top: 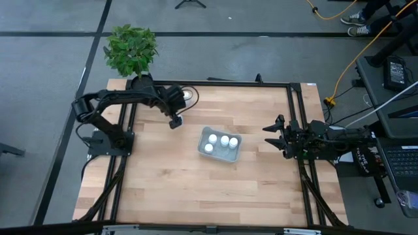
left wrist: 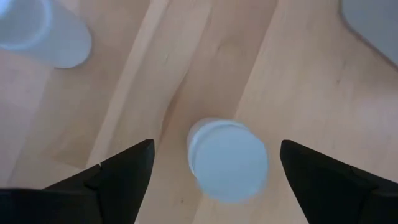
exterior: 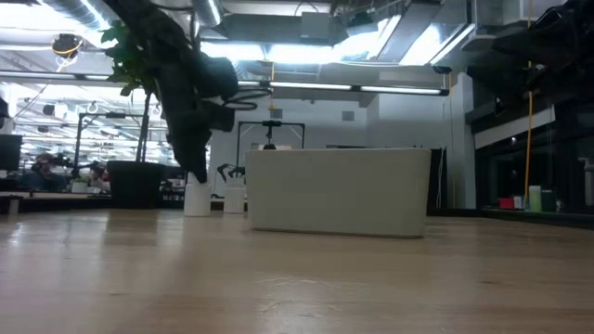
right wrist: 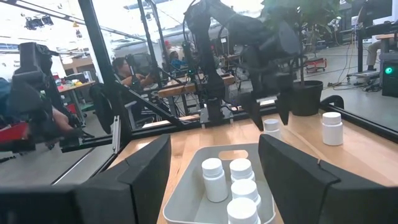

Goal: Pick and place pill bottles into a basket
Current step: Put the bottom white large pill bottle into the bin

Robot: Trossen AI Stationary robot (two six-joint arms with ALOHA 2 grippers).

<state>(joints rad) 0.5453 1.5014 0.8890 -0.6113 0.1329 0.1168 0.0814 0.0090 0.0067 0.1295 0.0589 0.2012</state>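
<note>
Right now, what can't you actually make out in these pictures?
- High view: the bottle under the left gripper is hidden by the arm.
- Low view: bottles inside the basket are hidden behind its wall.
- Left wrist view: second bottle is cut off by the edge.
- Right wrist view: nearest basket bottle is cut off by the edge.

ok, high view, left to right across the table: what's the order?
Left arm's base → potted plant → left tool, open over a bottle → basket with pill bottles → right tool, open, waiting at the right edge.
</note>
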